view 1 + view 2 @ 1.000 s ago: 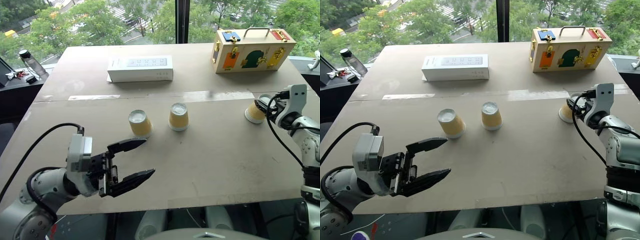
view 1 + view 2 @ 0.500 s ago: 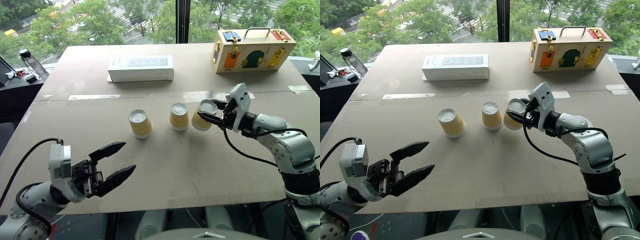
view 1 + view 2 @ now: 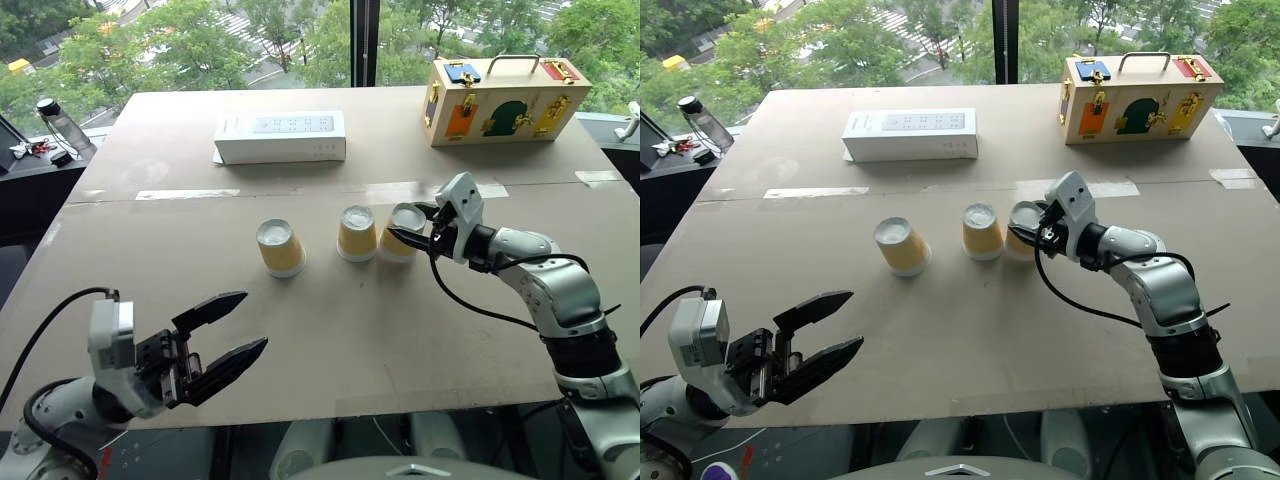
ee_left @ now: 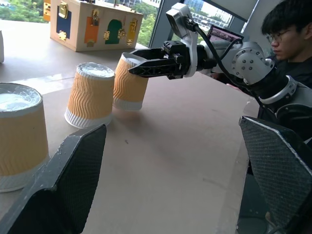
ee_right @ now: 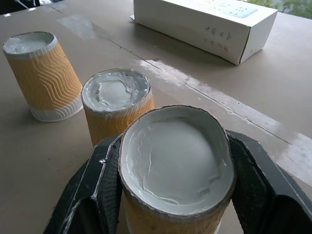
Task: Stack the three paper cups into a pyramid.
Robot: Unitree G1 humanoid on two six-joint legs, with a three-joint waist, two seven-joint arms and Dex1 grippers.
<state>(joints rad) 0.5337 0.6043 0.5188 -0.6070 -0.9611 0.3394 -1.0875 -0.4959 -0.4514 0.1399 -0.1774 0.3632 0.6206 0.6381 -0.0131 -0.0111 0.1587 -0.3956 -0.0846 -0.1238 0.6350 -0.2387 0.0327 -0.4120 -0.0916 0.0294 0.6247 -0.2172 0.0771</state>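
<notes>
Left eye view shows the right end effector (image 3: 404, 237) clenched around an upturned ribbed yellow-tan paper cup (image 3: 403, 232), tilted just beside the middle cup (image 3: 357, 234) on the brown table (image 3: 400, 330), the third cup (image 3: 280, 248) farther left, while the left end effector (image 3: 235, 322) hangs released.

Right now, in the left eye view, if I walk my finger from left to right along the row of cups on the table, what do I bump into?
Lone paper cup → middle paper cup → paper cup in the fingers → right gripper, pinching that cup → right arm.
</notes>
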